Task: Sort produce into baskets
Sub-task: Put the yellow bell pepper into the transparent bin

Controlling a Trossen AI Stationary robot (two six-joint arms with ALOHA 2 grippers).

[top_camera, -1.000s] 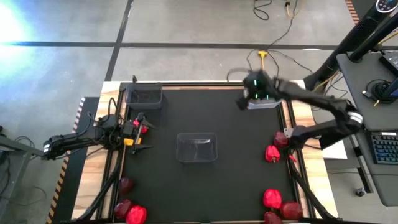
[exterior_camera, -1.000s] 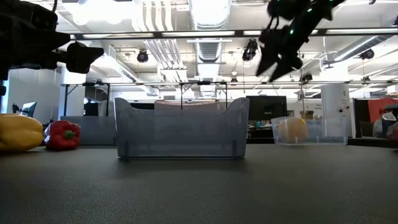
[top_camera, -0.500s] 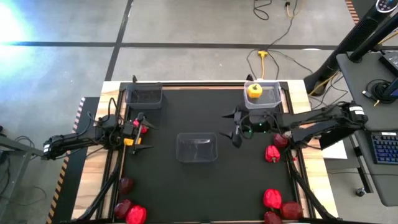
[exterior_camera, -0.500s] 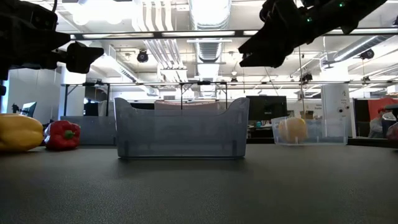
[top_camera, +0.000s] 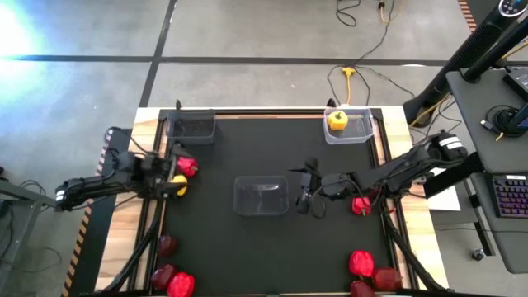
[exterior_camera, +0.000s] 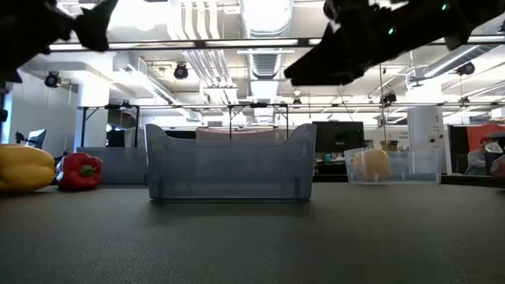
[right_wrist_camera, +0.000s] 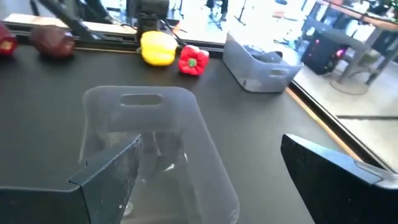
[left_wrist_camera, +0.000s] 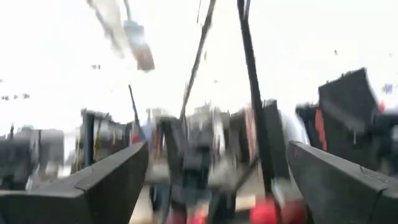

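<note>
A clear tub stands at the table's middle. My right gripper hangs open and empty just to the right of it, above the table; the right wrist view looks down on that tub. A yellow pepper lies in a clear tub at the far right. My left gripper is open and empty at the left edge, beside a red pepper and a yellow pepper that rest on the table. A dark tub stands at the far left.
Maroon fruits and a red pepper lie at the near left corner. A red pepper lies under my right arm. More red and maroon produce lies at the near right corner. The mat between the tubs is bare.
My right gripper has gone from above the far right tub toward the near edge and the left, down beside the middle tub; the yellow pepper in the far tub now shows. My left gripper has drawn back toward the left edge and tipped up, uncovering the two peppers.
</note>
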